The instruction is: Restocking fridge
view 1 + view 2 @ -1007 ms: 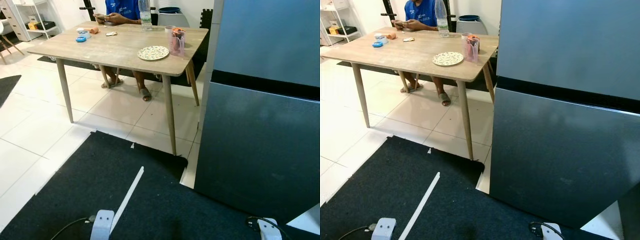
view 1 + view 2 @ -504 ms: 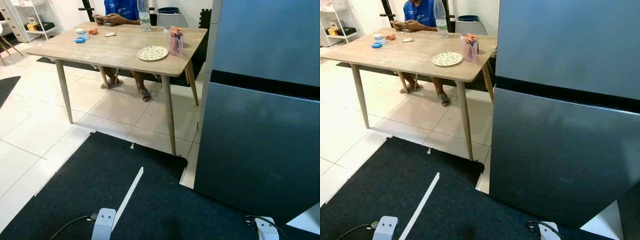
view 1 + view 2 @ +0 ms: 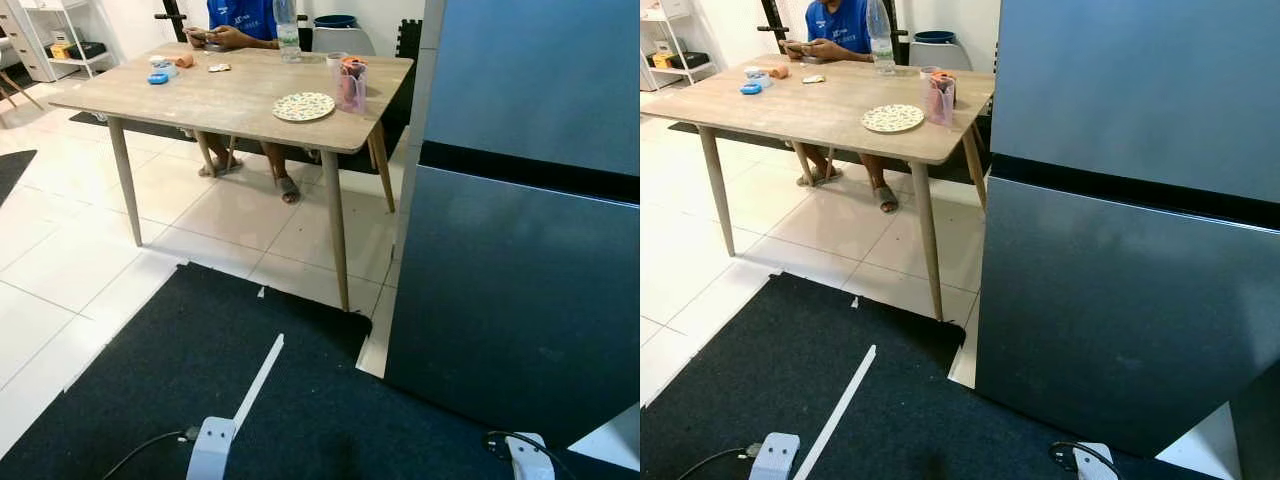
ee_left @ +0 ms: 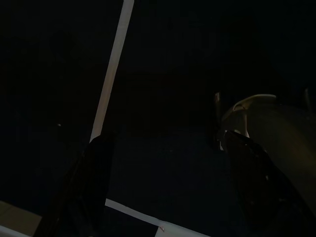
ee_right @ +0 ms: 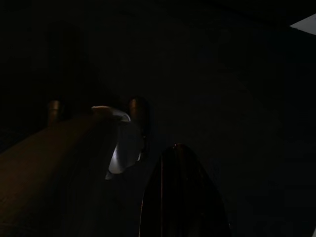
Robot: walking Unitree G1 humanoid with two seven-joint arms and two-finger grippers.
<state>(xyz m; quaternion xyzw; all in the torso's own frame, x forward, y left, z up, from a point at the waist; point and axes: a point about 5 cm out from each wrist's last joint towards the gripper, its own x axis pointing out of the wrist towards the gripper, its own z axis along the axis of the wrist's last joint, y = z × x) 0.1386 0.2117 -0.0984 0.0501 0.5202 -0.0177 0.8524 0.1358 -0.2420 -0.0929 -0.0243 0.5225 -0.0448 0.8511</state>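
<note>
A tall dark grey fridge (image 3: 520,270) stands at the right with both doors closed. Left of it is a wooden table (image 3: 210,95) carrying a patterned plate (image 3: 304,106), a pink jug (image 3: 351,84), a clear bottle (image 3: 287,30) and some small items (image 3: 160,72). Both silver arms (image 3: 210,450) hang low over a black mat. In the dark left wrist view, my left gripper (image 4: 173,197) is open with nothing between its fingers. In the dark right wrist view, my right gripper (image 5: 180,192) appears as one closed black tip, holding nothing.
A person (image 3: 240,20) sits at the far side of the table, holding a phone. A black mat (image 3: 160,380) with a white tape line (image 3: 258,375) covers the floor in front of the fridge. White tiles lie to the left, and a shelf (image 3: 50,40) stands far left.
The whole picture has drifted slightly, so the camera has moved a little. Nothing in the scene has moved and both arms still hang low.
</note>
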